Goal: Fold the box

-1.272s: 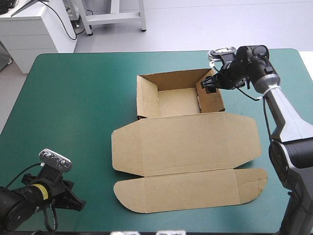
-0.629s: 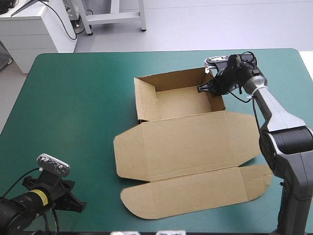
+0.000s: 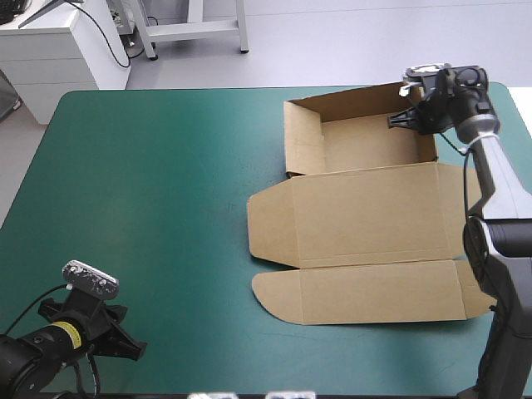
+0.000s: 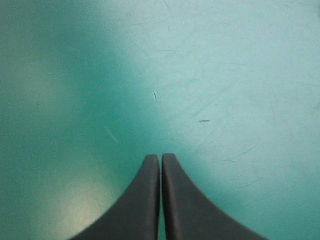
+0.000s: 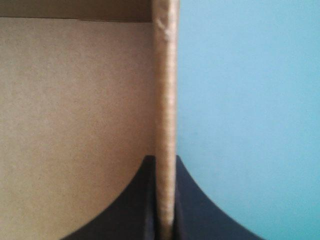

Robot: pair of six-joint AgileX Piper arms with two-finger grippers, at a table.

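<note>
The brown box [image 3: 366, 218] sits on the right side of the tabletop [image 3: 150, 183], close to the far edge. It is an open tray [image 3: 366, 145] with its walls standing up. The lid lies flat on the teal-green cover [image 3: 166, 249], on the near side of the tray. The lid has a small flap at its left end and a long flap [image 3: 366, 293] with a round corner along its near edge.

The right hand [image 3: 405, 119] is at the far right corner of the tray. It is pinching one wall of the box there. In the right wrist view the two black fingers [image 5: 125, 210] squeeze the thin top edge of the wall [image 5: 165, 100], one finger on each side. On one side of the wall is the brown inside of the tray. On the other side is the bare cover.

The left hand [image 3: 133, 347] is low over the near left corner of the tabletop, well apart from the box. Its fingers [image 4: 135, 210] are pressed together and hold nothing. They point at bare cover with a few thin scratches on it.
</note>
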